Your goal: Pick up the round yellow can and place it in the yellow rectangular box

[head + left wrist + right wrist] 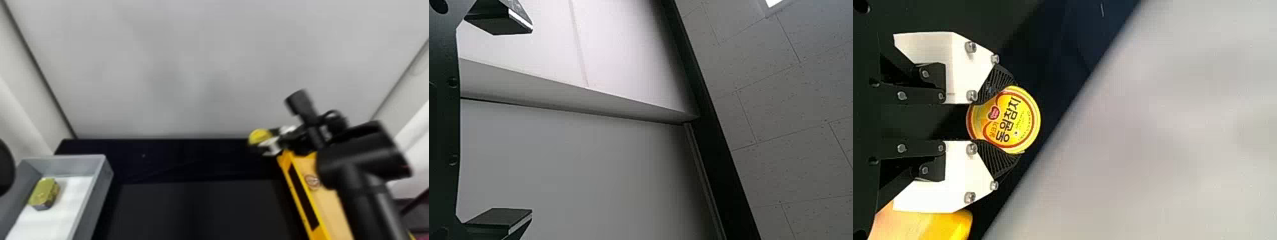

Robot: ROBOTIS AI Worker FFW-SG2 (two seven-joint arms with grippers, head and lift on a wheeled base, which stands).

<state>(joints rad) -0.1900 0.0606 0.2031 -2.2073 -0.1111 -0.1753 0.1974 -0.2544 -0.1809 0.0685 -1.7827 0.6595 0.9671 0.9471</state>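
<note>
Right gripper (1014, 120) closed on opposite sides of the round yellow can (1007, 120), near the yellow rectangular box (307, 191); can probably stiff, fairly light, smooth enough to slip, best held by its side wall across the diameter; left gripper (531, 121) wide, empty.

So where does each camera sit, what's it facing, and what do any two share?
Head: on the head, forward and down at the table, gray box and yellow box; right arm in shot.
Left wrist: on that arm, facing walls and ceiling; left gripper, fingers apart.
Right wrist: on that arm, looking past right gripper, shut on the can, to a pale surface.
Head and right wrist share can, right gripper, yellow box.
</note>
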